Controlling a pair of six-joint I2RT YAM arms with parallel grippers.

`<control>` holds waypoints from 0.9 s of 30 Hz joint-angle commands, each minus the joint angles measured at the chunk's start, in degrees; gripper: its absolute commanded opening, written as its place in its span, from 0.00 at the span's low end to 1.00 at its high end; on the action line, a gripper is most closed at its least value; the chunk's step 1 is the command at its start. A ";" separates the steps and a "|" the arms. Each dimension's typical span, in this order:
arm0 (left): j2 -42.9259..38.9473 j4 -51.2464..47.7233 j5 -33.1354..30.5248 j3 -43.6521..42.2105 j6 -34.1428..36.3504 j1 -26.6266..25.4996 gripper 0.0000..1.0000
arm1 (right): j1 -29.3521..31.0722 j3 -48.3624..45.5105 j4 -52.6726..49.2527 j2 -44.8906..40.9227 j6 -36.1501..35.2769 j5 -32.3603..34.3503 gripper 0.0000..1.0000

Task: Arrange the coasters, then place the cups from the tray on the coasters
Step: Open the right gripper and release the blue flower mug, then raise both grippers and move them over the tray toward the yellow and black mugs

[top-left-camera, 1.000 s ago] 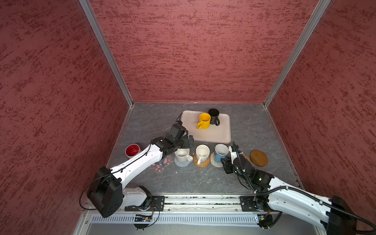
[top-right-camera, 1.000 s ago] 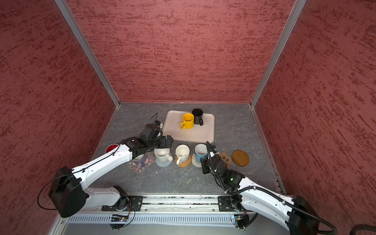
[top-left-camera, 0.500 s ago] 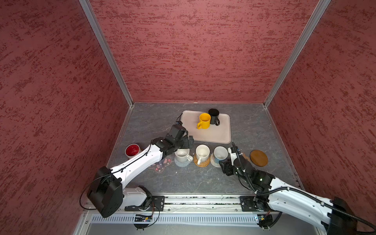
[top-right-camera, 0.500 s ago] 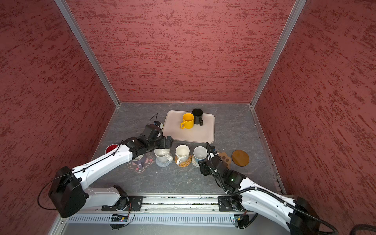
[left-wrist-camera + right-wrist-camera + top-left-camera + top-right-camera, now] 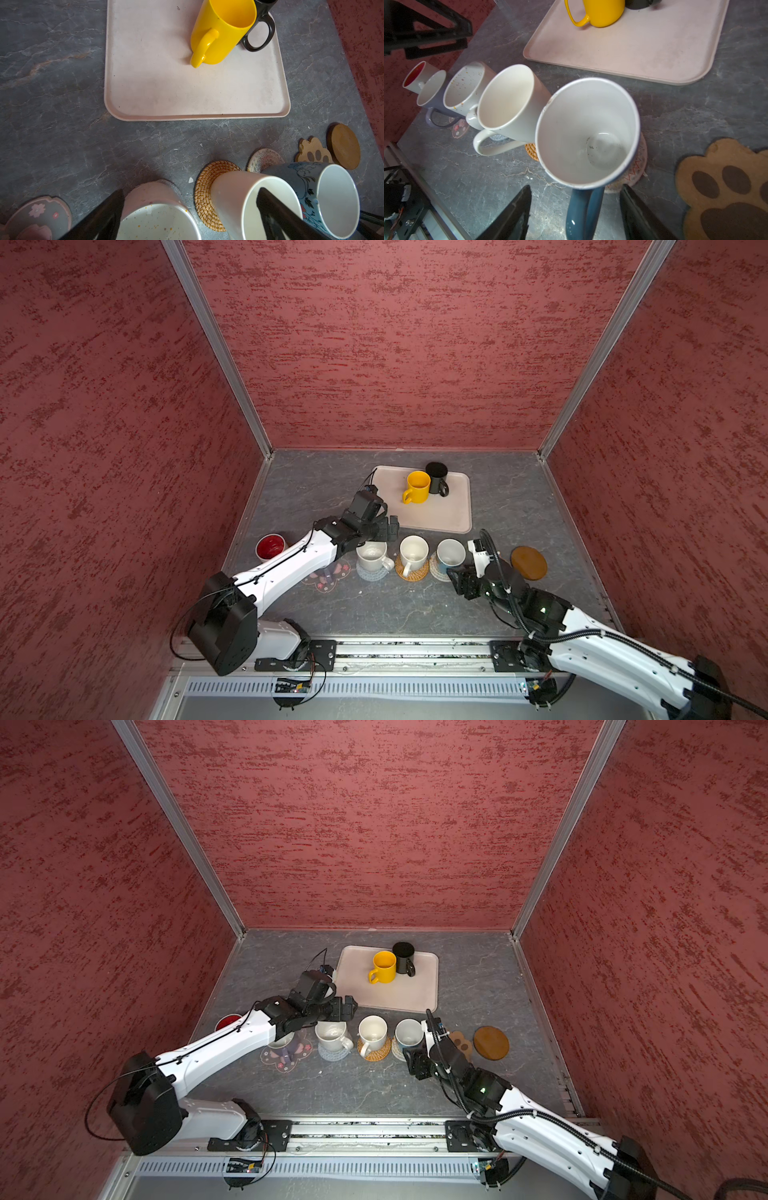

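My right gripper (image 5: pixel 576 188) is open, and the dark blue handle of the light blue cup (image 5: pixel 588 133) stands free between its fingers (image 5: pixel 517 209). That cup rests on the beige woven coaster (image 5: pixel 636 172). Beside it in a row stand a white cup (image 5: pixel 413 549) on the orange-tan coaster (image 5: pixel 411 571) and a speckled cup (image 5: pixel 371 553) on the grey-blue coaster (image 5: pixel 370 574). Above the speckled cup my left gripper (image 5: pixel 191 190) hangs wide open and empty. The yellow cup (image 5: pixel 417 486) and the black cup (image 5: pixel 436 477) remain on the tray (image 5: pixel 436 516).
A grey-purple cup (image 5: pixel 431 91) stands on the pink flower coaster (image 5: pixel 328 580) under the left arm. The red-inside cup (image 5: pixel 270 546) sits by the left wall. The paw coaster (image 5: pixel 461 1044) and a wooden disc (image 5: pixel 528 563) lie bare to the right of the row.
My right gripper has opened off the light blue cup's handle and drawn back slightly towards the front. The left arm has stayed nearly still.
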 commanded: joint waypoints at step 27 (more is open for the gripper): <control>33.40 -5.58 7.14 32.65 12.64 6.19 0.74 | -24.97 14.13 11.12 17.22 -4.37 -22.58 0.68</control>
